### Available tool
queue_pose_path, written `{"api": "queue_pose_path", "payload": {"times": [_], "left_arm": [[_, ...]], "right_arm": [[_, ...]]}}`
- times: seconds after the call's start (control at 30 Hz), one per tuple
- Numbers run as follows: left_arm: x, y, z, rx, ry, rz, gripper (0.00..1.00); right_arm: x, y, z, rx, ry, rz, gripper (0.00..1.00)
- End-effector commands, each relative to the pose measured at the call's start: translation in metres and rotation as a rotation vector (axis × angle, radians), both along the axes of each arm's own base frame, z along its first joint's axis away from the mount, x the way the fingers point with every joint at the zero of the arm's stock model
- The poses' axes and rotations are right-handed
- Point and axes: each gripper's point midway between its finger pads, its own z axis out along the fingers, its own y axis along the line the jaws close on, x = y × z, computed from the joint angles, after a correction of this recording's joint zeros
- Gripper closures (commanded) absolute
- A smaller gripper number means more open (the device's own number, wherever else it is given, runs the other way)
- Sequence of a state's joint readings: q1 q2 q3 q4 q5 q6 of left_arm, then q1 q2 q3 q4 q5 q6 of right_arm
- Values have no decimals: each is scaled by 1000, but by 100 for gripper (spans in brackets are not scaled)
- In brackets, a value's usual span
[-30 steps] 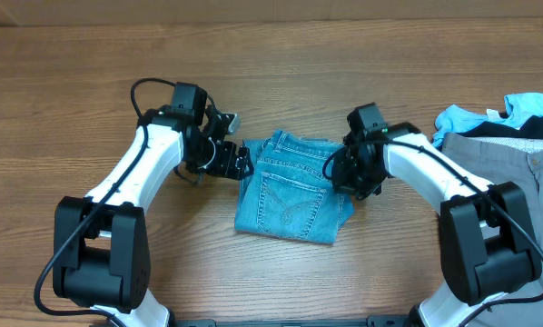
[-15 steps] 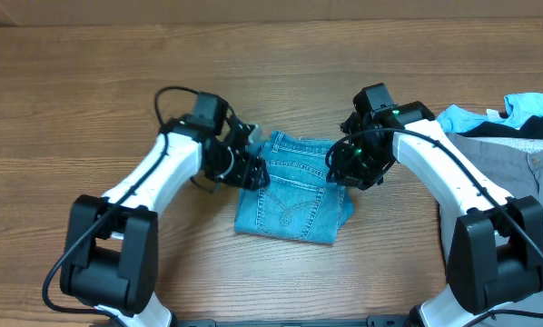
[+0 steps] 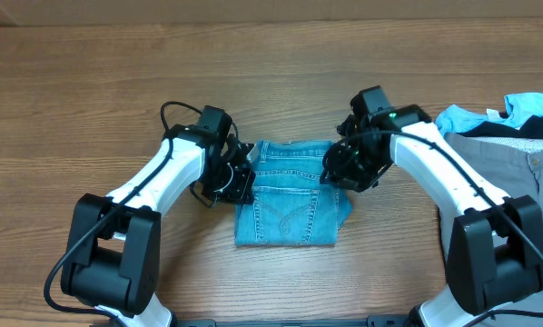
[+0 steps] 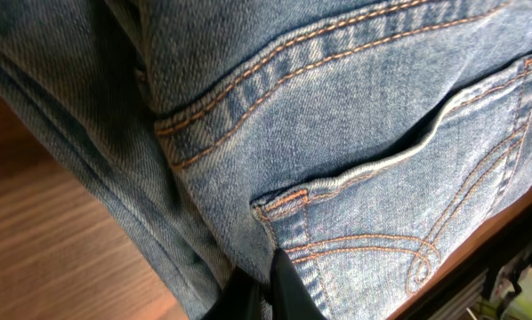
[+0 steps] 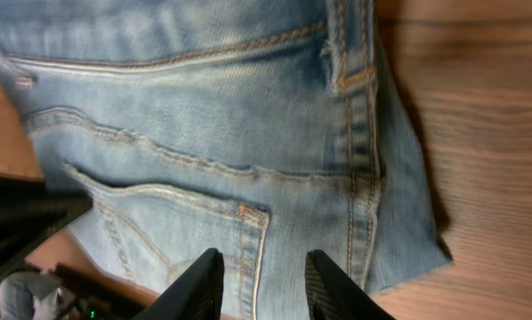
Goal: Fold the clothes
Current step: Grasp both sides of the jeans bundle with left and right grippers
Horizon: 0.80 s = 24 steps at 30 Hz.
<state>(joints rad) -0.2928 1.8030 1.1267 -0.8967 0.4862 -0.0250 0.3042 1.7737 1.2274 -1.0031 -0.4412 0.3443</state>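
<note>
Your left pincer [image 3: 238,178] is closed tight at the left edge of the folded light-blue washed denim jeans [image 3: 290,204]. In its wrist view the dark fingertips [image 4: 284,298] meet against the cloth and are cut off by the bottom of the frame, so you cannot tell whether any denim is pinched between them. Your right pincer [image 5: 264,284] hangs open over the orange-stitched back pocket [image 5: 168,222], fingers apart. The jeans lie mid-way across the brown wooden table [image 3: 271,73]. At the right edge, a grey, sky-blue and black heap of garments [image 3: 498,154] is cut off by the frame
</note>
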Motion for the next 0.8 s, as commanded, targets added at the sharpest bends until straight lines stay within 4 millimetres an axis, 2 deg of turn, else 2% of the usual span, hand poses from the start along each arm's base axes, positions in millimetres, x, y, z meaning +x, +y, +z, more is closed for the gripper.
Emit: {"api": "queue_pose_path", "payload": {"times": [0.0,0.07,0.1,0.23,0.3,0.4,0.43,0.47,0.6,0.63,0.67,0.77], "left_arm": [[1,7,-2,32,15,19,96],[3,13,-6,72,1,16,96],[5,20,-9,117,-12,15,96],[8,36,-14,211,-37,14,96],[9,41,-16,241,-45,14,96],[9,45,-17,266,-45,13,96],[7,47,-17,280,-41,13,89],[5,53,-17,308,-30,19,76],[5,64,-18,347,-14,59,46],[6,66,-18,345,-13,71,41],[7,67,-18,337,-11,83,32],[13,64,-16,256,-7,114,22]], "right_arm": [[-13,8,-17,5,31,-39,71],[-18,10,-32,3,43,-81,77],[-22,7,-44,-8,63,-129,83],[-38,-13,-75,-89,140,-290,92],[-42,-18,-81,-85,162,-322,95],[-40,-19,-79,-57,168,-326,95],[-39,-17,-77,-39,163,-309,95],[-37,-14,-73,-14,144,-267,94],[-34,-12,-65,-3,122,-221,93],[-33,-10,-61,6,113,-206,93],[-31,-10,-57,10,102,-193,93],[-22,-5,-38,40,38,-141,93]]}}
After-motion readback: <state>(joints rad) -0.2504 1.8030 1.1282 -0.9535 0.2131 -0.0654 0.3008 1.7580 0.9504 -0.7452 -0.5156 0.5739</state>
